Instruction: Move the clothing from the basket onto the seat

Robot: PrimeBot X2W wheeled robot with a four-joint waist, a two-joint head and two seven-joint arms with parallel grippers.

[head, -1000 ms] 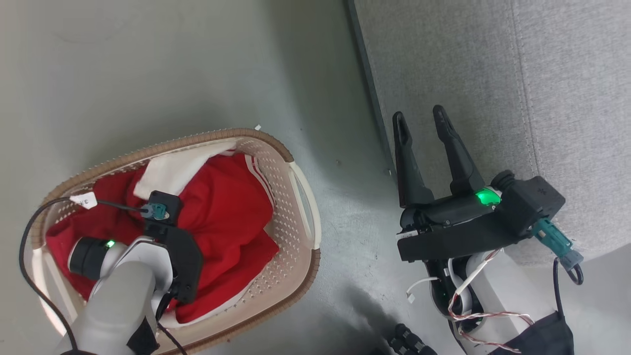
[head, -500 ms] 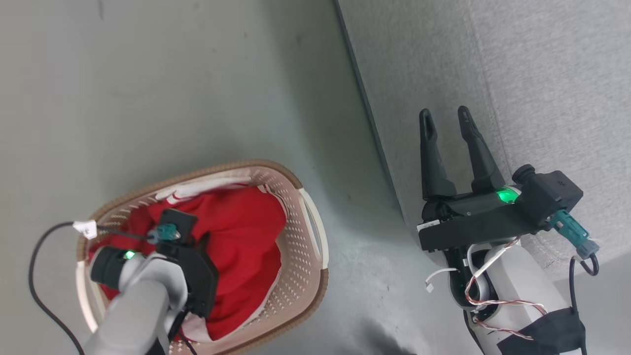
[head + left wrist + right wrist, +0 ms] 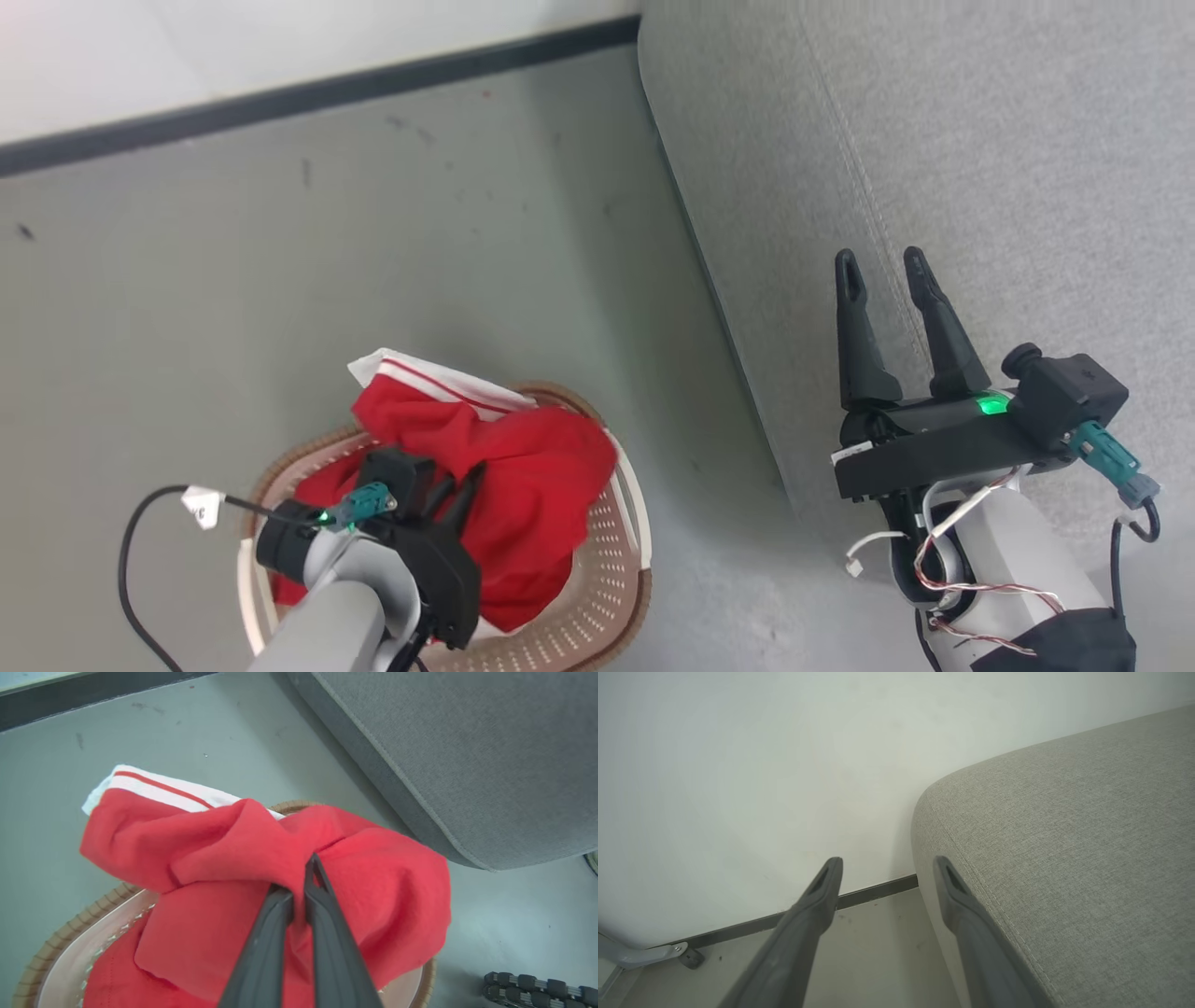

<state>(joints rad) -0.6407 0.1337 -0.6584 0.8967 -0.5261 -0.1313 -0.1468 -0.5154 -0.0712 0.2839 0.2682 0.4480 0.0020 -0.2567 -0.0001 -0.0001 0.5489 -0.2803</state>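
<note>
The clothing (image 3: 532, 467) is a red garment with a white striped edge, bunched and raised above the basket (image 3: 611, 597), with its lower part still hanging inside. My left gripper (image 3: 459, 480) is shut on a fold of it; in the left wrist view the two dark fingers (image 3: 322, 933) pinch the red clothing (image 3: 233, 854) over the basket rim (image 3: 46, 956). My right gripper (image 3: 880, 263) is open and holds nothing, hovering over the front edge of the grey seat (image 3: 1008, 140). In the right wrist view the right gripper (image 3: 887, 863) points past the seat corner (image 3: 1064, 858).
A white wall with a dark baseboard (image 3: 327, 93) runs behind the grey floor. The seat (image 3: 467, 742) lies to the right of the basket. A black cable with a white tag (image 3: 201, 504) trails from my left wrist. A metal leg with a caster (image 3: 686, 957) stands by the wall.
The head camera has tilted up, so the wall now shows. My left gripper has risen, pulling the clothing up out of the basket. The right gripper stays open.
</note>
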